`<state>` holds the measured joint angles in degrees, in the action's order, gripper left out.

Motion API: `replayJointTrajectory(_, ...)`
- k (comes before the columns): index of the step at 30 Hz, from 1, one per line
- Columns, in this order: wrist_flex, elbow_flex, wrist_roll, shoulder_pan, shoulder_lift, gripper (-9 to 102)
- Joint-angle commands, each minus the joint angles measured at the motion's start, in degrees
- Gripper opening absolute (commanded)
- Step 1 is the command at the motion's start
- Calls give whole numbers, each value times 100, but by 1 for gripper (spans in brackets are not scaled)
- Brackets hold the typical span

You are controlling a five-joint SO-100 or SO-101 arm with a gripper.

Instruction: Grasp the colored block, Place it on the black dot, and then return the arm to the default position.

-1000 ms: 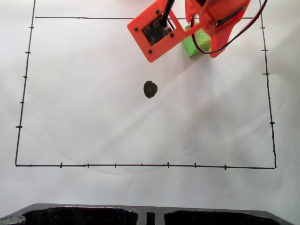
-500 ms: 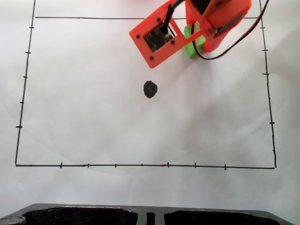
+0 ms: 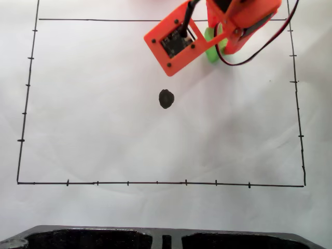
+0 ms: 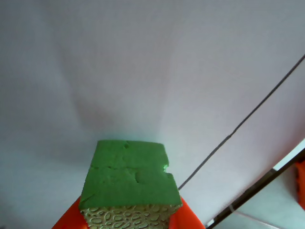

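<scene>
In the fixed view the orange-red arm [image 3: 238, 21] reaches in from the top right, its square plate with a black part [image 3: 174, 41] turned toward the left. A sliver of the green colored block [image 3: 210, 47] shows between the plate and the orange finger, mostly covered by the arm. In the wrist view the block [image 4: 127, 174] sits squeezed between the orange fingers [image 4: 70, 218] of my gripper [image 4: 128, 212], with white paper beyond it. The black dot [image 3: 166, 98] lies bare on the paper, down and left of my gripper [image 3: 213, 50].
A hand-drawn black rectangle with tick marks [image 3: 155, 182] frames the white paper; one of its lines [image 4: 248, 119] crosses the wrist view. A dark moulded tray edge [image 3: 166, 237] runs along the bottom of the fixed view.
The arm's plate has shifted slightly down and to the right, and the block now shows less from behind the orange parts. The black dot has not moved.
</scene>
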<state>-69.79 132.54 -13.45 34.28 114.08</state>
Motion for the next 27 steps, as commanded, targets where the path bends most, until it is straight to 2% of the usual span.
replayJointTrajectory(1, -220, -527, 123, -378, 281, 6)
replayJointTrajectory(5, -396, -1099, 352, -1037, 211, 5)
replayJointTrajectory(15, -70, -1626, 1274, -2479, -439, 5)
replayJointTrajectory(27, 677, -1661, 1503, -2839, -1354, 5)
